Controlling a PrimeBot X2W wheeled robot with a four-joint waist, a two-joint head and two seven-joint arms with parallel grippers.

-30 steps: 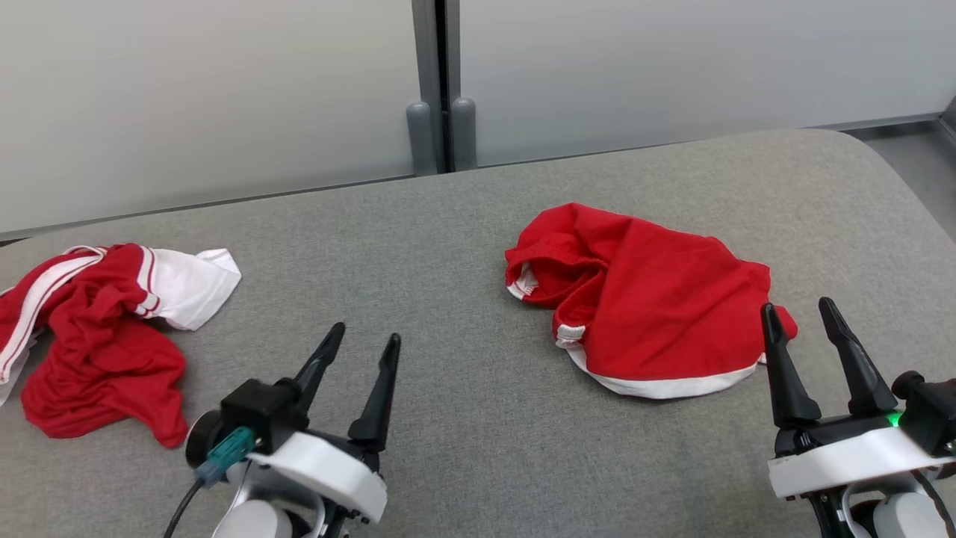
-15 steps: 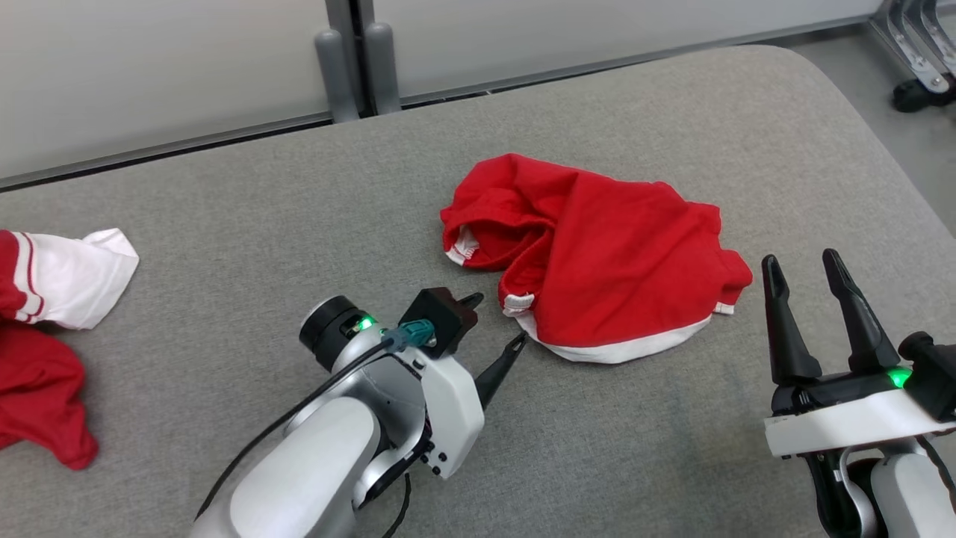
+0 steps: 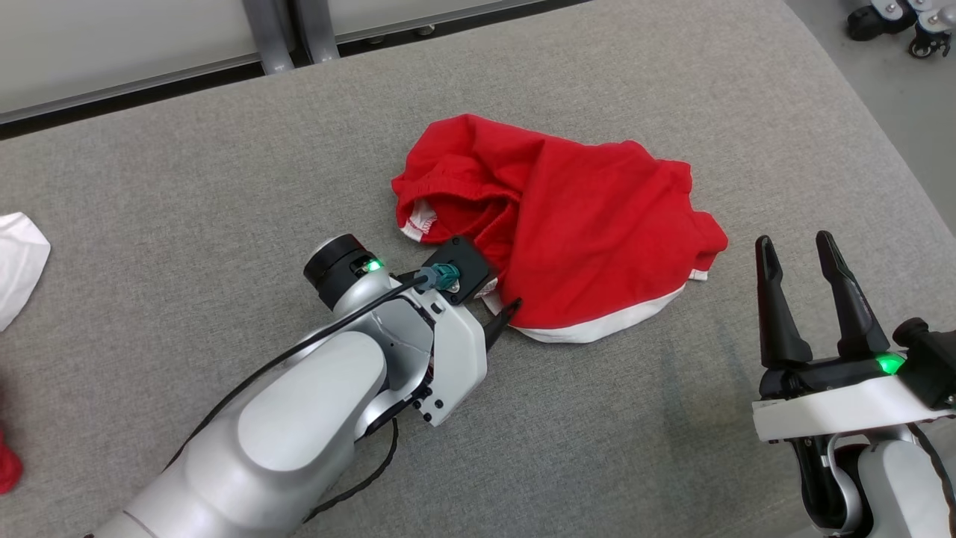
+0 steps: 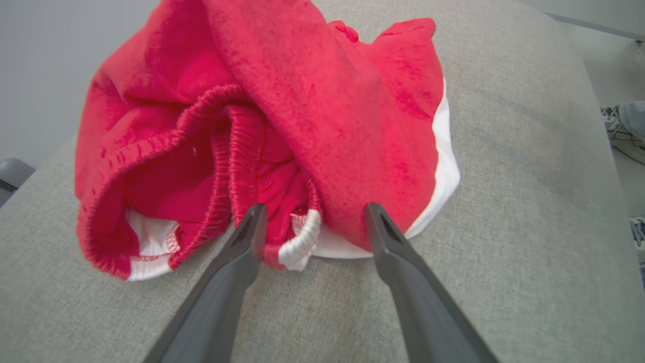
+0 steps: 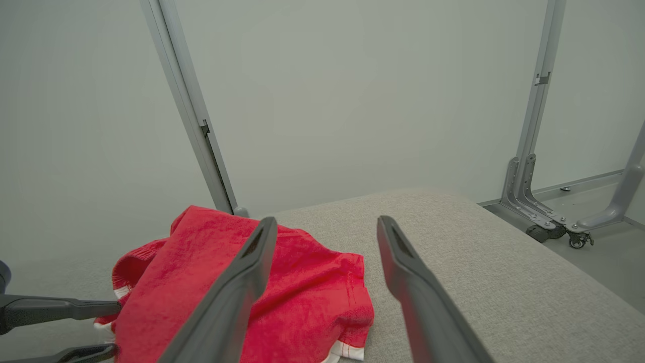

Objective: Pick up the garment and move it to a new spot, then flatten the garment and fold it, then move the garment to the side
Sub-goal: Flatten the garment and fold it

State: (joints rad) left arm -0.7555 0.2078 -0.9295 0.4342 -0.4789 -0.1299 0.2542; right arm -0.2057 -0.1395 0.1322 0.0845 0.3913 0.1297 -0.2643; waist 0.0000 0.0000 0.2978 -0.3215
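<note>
Grey padded table point(image 3: 635, 448) under everything. On it, right of centre in head view: red garment point(image 3: 590, 224), crumpled in a heap, white trim along near edge. Pale left arm point(image 3: 299, 426), extending diagonally from lower left toward the heap. Right gripper point(image 3: 793, 243) near garment's right side, apart from it, fingers parted with clear gap, holding nothing. Left gripper point(image 4: 315, 209) low at garment's near-left edge, fingers spread wide, tips either side of a rolled white hem point(image 4: 297, 242), not closed on it; cannot tell whether tips touch cloth. White end of a second, red-and-white garment point(image 3: 19, 261) at far left, well apart.
</note>
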